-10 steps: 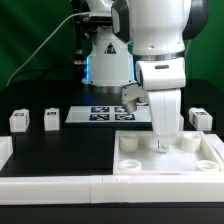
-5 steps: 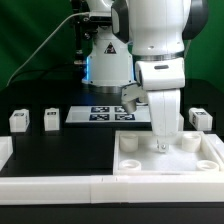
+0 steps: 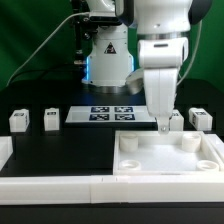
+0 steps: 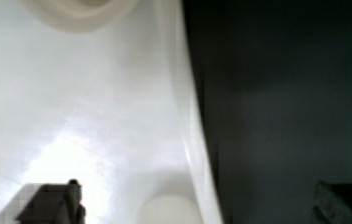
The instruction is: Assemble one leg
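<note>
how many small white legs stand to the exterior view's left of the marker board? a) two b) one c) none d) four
a, two stand there on the black table: one leg far out and another leg nearer the marker board.

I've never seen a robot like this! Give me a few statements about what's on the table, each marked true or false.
1. Two legs stand on the exterior view's left of the marker board. True.
2. The gripper is holding a leg. False: its fingers are apart with nothing between them.
3. The marker board lies inside the tray. False: it lies on the black table behind the tray.
4. The gripper hangs above the tray's edge. True.
</note>
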Available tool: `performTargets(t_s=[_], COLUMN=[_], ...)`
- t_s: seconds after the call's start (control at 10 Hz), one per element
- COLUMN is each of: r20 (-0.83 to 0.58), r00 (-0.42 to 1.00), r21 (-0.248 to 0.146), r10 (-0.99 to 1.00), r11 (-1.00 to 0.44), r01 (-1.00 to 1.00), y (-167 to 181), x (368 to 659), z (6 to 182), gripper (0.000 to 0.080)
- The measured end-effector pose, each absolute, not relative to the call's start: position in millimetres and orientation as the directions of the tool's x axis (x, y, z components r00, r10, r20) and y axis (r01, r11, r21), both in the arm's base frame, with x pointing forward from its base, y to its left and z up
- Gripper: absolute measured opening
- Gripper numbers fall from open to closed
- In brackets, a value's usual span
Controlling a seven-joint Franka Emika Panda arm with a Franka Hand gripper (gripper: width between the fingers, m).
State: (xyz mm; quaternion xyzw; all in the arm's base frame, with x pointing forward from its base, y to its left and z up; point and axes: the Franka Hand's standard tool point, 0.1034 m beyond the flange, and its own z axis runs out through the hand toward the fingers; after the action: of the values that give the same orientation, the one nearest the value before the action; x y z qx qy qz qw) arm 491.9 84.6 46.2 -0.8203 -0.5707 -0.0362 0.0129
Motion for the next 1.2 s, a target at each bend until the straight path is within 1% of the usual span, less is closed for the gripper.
performTargets(t_s=[0.1, 0.2, 0.5, 0.6, 0.7, 0.8, 0.9, 1.0, 1.2], r20=[0.089, 0.095, 0.098, 0.088, 0.045, 0.018, -0.018, -0.029, -0.041], r00=[0.501, 0.603, 0.768, 0.867, 0.948, 0.976, 0.997, 1.000, 0.999], r21=[0.026, 0.016, -0.018, -0.044, -0.070, -0.077, -0.088, -0.090, -0.088], r10=[0.861, 0.792, 0.633, 0.490, 0.315, 0.216, 0.069, 0.008, 0.034], r11=[-0.505, -0.607, -0.770, -0.868, -0.946, -0.973, -0.994, -0.996, -0.996], r01=[0.863, 0.795, 0.638, 0.495, 0.317, 0.217, 0.068, 0.005, 0.030], y=[100.6, 122.1, 122.2, 126.5, 140.7, 153.2, 159.4, 163.8, 161.7], x=[483.7, 474.2, 473.9, 471.4, 463.1, 459.6, 455.1, 452.3, 452.3], z=[54.4, 57.3, 55.2, 55.1, 55.6, 56.2, 55.0, 53.8, 53.8], gripper=[0.0649, 0.0649, 0.0649, 0.0649, 0.0649, 0.0649, 0.0649, 0.0649, 0.0649])
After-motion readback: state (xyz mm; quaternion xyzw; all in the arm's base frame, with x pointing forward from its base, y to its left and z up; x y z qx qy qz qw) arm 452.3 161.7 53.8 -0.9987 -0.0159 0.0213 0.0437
